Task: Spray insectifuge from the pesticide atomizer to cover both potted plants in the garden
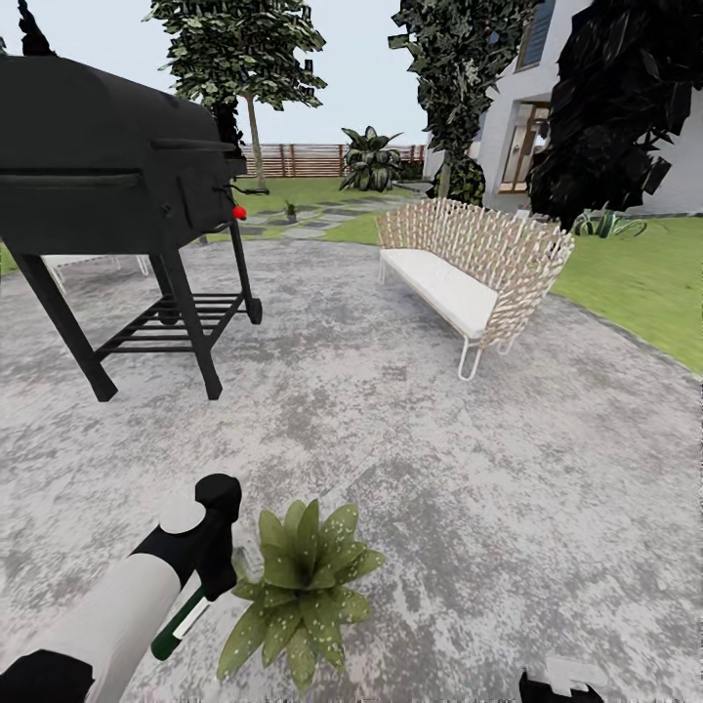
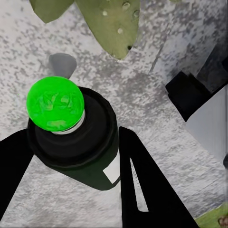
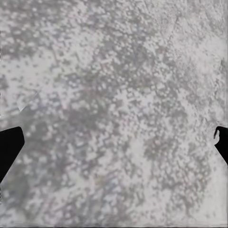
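Observation:
My left gripper (image 1: 207, 586) is low at the near left, shut on the pesticide atomizer (image 1: 182, 625), a slim dark green bottle with a white label that hangs slanted below the fingers. The left wrist view looks along the bottle (image 2: 76, 142) at its bright green cap, with a black finger (image 2: 137, 180) on each side. One potted plant (image 1: 303, 586), a low rosette of speckled leaves, sits on the grey patio right beside the bottle; its leaf tips (image 2: 111, 23) lie just past the cap. My right gripper (image 1: 561, 683) is at the near right edge, and in its wrist view it (image 3: 114, 145) stands open over bare patio.
A black barbecue grill (image 1: 107, 166) on legs stands at the far left. A wicker sofa (image 1: 469, 273) with a white cushion is at the patio's far right. Lawn (image 1: 635, 283), stepping stones, a wooden fence (image 1: 303, 156) and a house (image 1: 547, 107) lie beyond.

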### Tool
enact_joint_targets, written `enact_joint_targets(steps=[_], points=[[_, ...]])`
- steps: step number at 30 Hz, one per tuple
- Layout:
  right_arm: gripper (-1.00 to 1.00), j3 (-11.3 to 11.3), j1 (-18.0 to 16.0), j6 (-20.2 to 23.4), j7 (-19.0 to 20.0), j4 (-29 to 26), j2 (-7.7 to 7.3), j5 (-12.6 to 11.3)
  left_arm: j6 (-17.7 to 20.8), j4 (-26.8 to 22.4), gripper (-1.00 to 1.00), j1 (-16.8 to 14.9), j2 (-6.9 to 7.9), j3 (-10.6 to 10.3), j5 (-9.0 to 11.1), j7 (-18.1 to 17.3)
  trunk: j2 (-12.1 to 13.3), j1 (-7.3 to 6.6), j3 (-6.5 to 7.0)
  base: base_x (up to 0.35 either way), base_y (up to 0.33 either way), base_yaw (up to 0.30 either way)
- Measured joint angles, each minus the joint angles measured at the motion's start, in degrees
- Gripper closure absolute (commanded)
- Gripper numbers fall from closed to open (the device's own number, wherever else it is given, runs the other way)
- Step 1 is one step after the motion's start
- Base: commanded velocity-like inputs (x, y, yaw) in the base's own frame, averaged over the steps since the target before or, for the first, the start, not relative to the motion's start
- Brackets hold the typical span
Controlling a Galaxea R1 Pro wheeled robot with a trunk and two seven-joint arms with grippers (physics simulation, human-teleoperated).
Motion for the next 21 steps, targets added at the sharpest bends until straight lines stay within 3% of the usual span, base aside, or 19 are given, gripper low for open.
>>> enact_joint_targets(steps=[4, 11, 17, 21], points=[[-1.0, 0.0, 0.0, 0.0, 0.0, 0.0, 0.0, 0.0, 0.1, 0.1, 1.0, 0.1, -1.82, -0.1, 0.1, 0.0, 0.0, -0.03, 0.0, -0.052, 0.015, 0.0], [-1.0, 0.0, 0.0, 0.0, 0.0, 0.0, 0.0, 0.0, 0.3, -0.5, 1.0, -0.4, -8.22, -0.5, -0.3, 0.0, 0.0, -0.03, 0.0, -0.002, 0.001, 0.0], [-1.0, 0.0, 0.0, 0.0, 0.0, 0.0, 0.0, 0.0, 0.3, -0.1, 1.0, -0.8, -8.11, -0.5, -0.4, 0.0, 0.0, -0.03, 0.0, 0.0, 0.0, 0.0], [-1.0, 0.0, 0.0, 0.0, 0.0, 0.0, 0.0, 0.0, 0.0, 0.0, 1.0, -0.9, -5.48, -0.3, -0.4, 0.0, 0.0, -0.03, 0.0, 0.0, 0.0, 0.0]])
